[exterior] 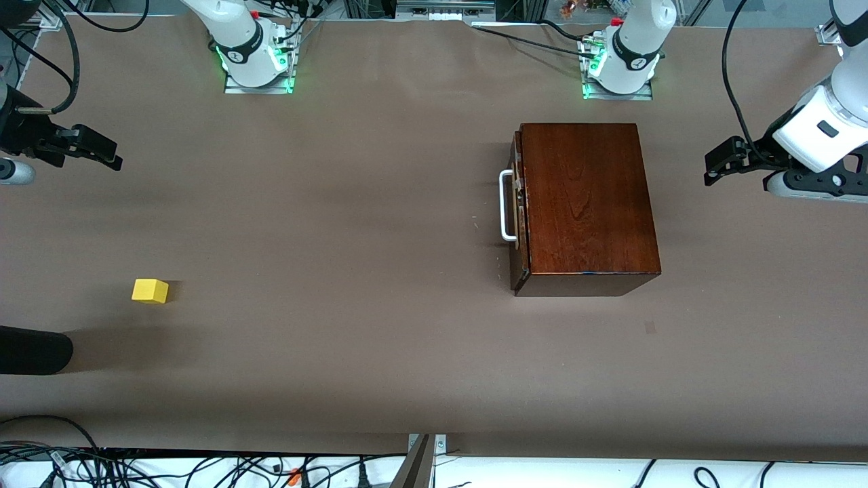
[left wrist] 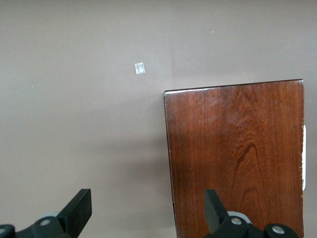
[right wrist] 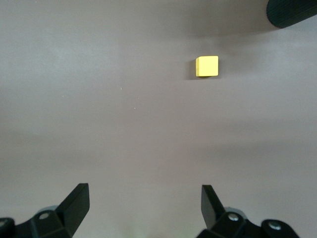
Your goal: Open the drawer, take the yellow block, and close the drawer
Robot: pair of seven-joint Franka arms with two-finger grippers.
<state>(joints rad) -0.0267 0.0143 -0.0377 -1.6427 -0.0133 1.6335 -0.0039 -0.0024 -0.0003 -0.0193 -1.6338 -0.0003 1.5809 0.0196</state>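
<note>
The shiny dark wooden box (left wrist: 237,158) runs off the left wrist picture's edge. Its drawer (exterior: 519,211) is pushed in, so the inside is hidden. A round black thing (exterior: 34,350) is cut off.

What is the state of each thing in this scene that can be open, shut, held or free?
Drawer: shut, flush in the box.
Handle: untouched.
Yellow block: loose on the table, toward the right arm's end, not held.
Left hand: open, empty, near the box at the left arm's end.
Right hand: open, empty, above bare table.
</note>
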